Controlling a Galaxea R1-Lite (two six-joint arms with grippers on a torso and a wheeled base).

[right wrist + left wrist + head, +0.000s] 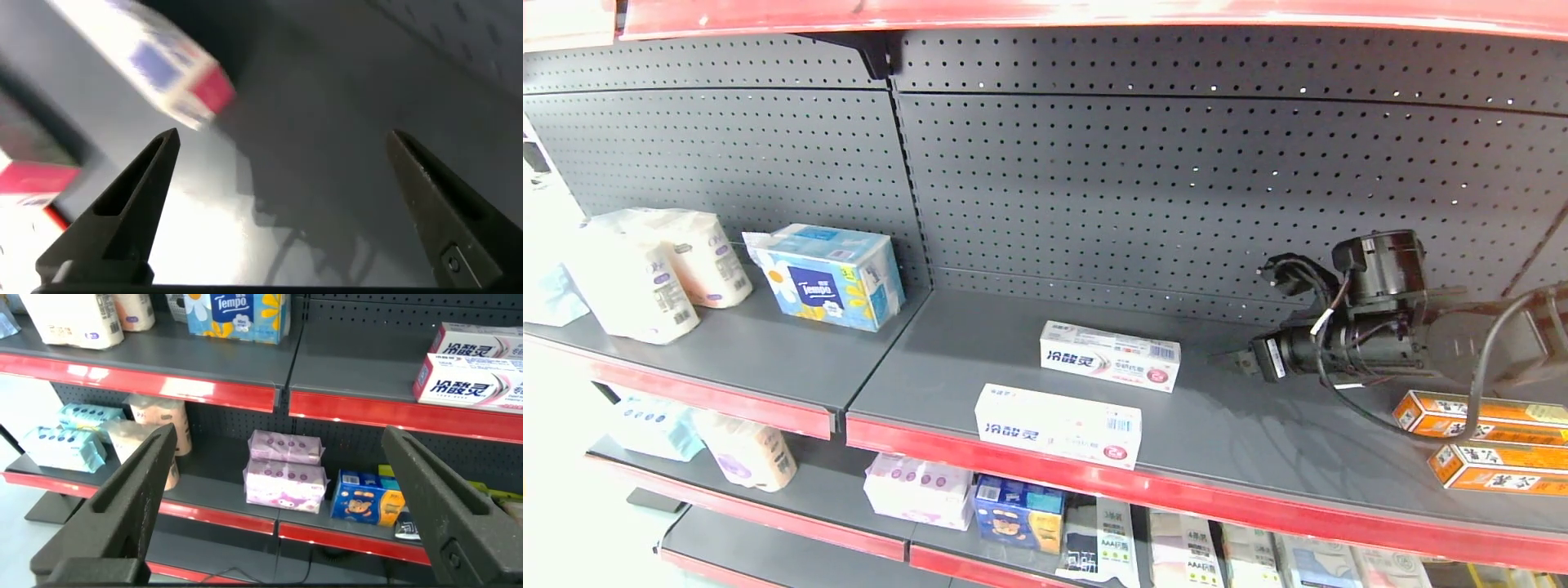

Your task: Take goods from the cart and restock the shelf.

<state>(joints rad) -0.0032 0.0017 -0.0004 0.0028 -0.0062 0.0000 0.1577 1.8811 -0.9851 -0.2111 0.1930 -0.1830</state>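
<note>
My R gripper (282, 137): jaws spread wide, nothing held. It hangs low over the grey shelf board (1258, 441), near the rear toothpaste box (1109, 355), on that box's right, not touching. The 2nd toothpaste box (1058, 425) lies at the board's front edge, near the rear one but apart. Orange boxes (1478, 412) lie at the board's right end. My L gripper (278, 433): jaws also wide apart, empty, facing the lower shelf levels w/ pink tissue packs (284, 474)
</note>
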